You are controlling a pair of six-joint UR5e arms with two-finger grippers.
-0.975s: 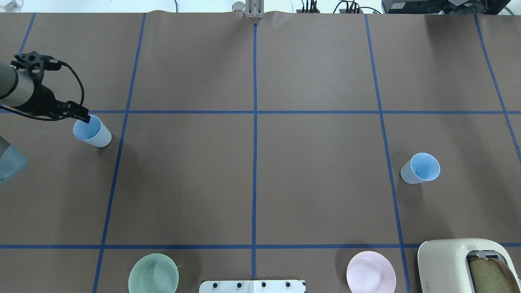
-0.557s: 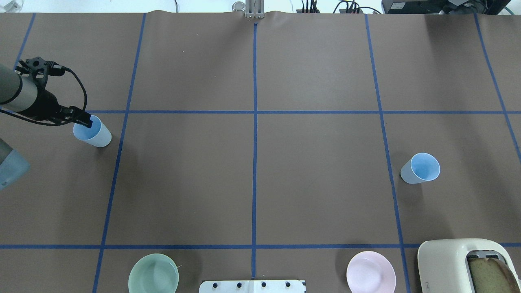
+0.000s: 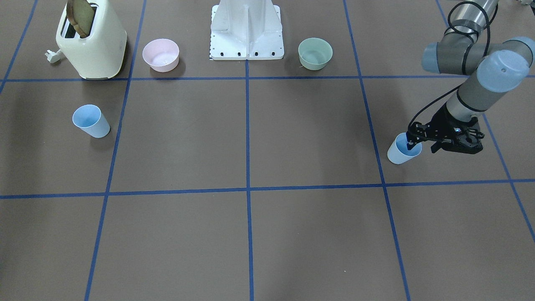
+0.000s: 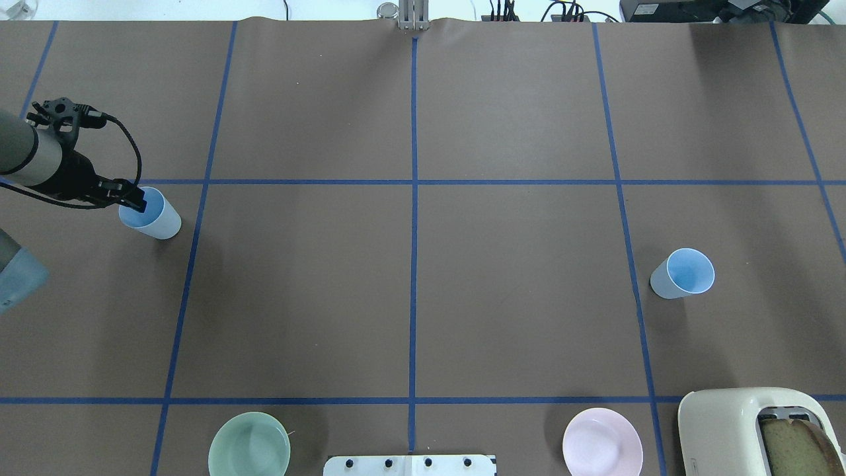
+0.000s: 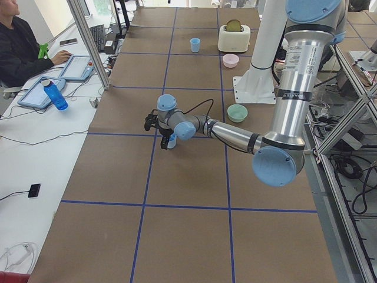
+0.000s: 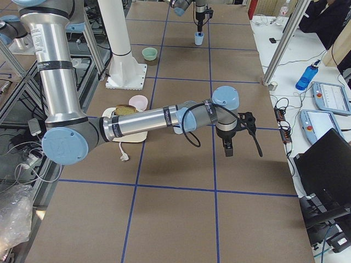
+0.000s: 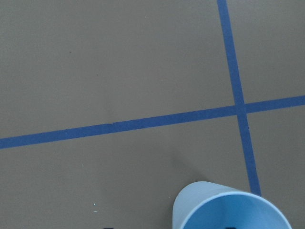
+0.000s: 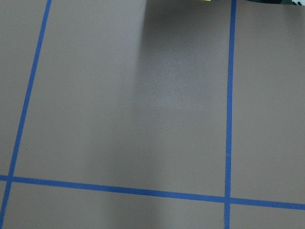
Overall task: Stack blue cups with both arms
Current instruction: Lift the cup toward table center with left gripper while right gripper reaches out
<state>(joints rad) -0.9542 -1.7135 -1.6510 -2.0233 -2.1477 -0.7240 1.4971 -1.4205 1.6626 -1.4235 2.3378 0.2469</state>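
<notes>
At the table's left end, the left gripper points down with its fingers spread wide. One fingertip dips inside the mouth of the left cup and the other hangs outside the rim, so the wall stands between them, ungripped. The left cup is a small light-blue tumbler, smooth and handleless, tapering to its base. It stands upright on the table, long axis vertical, mouth up, near a crossing of blue tape lines. The right cup, its twin, also stands upright with its mouth up, well apart across the centre line. Brown table and tape lie between them. Along the robot's edge sit a green bowl, the white pedestal, a pink bowl and a cream toaster holding a slice of bread. The right gripper hangs over the table toward its right end. Whether its fingers are apart or together cannot be told.
</notes>
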